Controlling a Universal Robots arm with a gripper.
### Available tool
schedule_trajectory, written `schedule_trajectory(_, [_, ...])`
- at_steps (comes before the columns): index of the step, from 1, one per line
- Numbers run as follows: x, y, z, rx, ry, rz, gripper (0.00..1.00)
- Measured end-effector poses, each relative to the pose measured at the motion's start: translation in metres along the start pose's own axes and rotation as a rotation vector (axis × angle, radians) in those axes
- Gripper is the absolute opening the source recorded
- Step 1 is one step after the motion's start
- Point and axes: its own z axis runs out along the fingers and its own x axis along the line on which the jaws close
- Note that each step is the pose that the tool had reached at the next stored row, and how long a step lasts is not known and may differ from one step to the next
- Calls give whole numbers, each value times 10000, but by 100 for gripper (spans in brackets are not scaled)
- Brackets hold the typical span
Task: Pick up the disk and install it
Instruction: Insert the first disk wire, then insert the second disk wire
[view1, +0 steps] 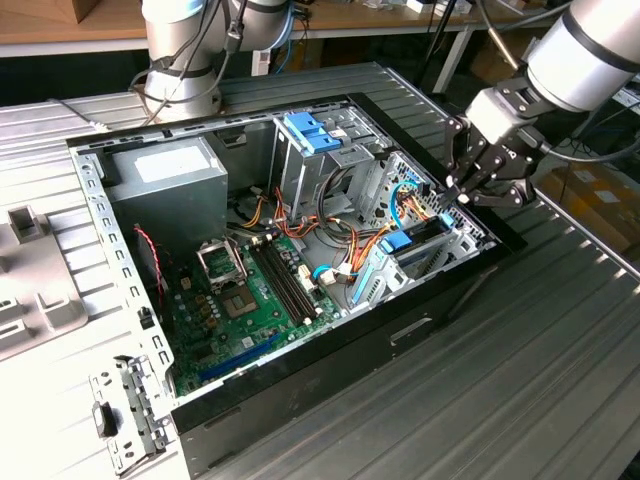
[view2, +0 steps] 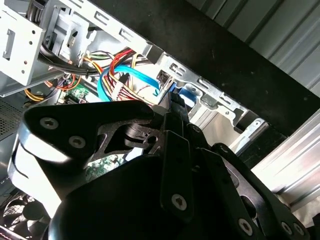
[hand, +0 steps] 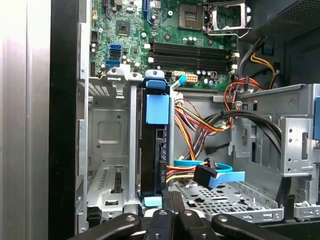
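The disk (view1: 418, 240) stands on edge in a slot of the metal drive cage at the corner of the open computer case (view1: 300, 385). In the first wrist view the disk (hand: 152, 150) is a dark slab with a light-blue carrier and a brighter blue tab toward the motherboard. My gripper (view1: 460, 193) hangs over the cage at the end of the disk away from the motherboard. Its black fingers (hand: 162, 220) are pressed together, with the tips by the disk's light-blue end. In both wrist views nothing sits between them, and the gripper (view2: 172, 107) points down into the cage.
An empty bay (hand: 107, 145) lies beside the disk. Orange, red and blue cables (hand: 200, 125) crowd its other side. The case also holds the motherboard (view1: 250, 290), a power supply (view1: 165, 190) and a raised cage with blue tabs (view1: 310, 135). Another arm's base (view1: 185, 50) stands behind.
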Motion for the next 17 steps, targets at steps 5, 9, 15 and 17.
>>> schedule_trajectory(5, [0,-3,0,0,-1,-1,11])
schedule_trajectory(9, [0,-3,0,0,-1,-1,11])
schedule_trajectory(15, [0,-4,0,0,-1,0,11])
schedule_trajectory(17, [0,-4,0,0,0,-1,17])
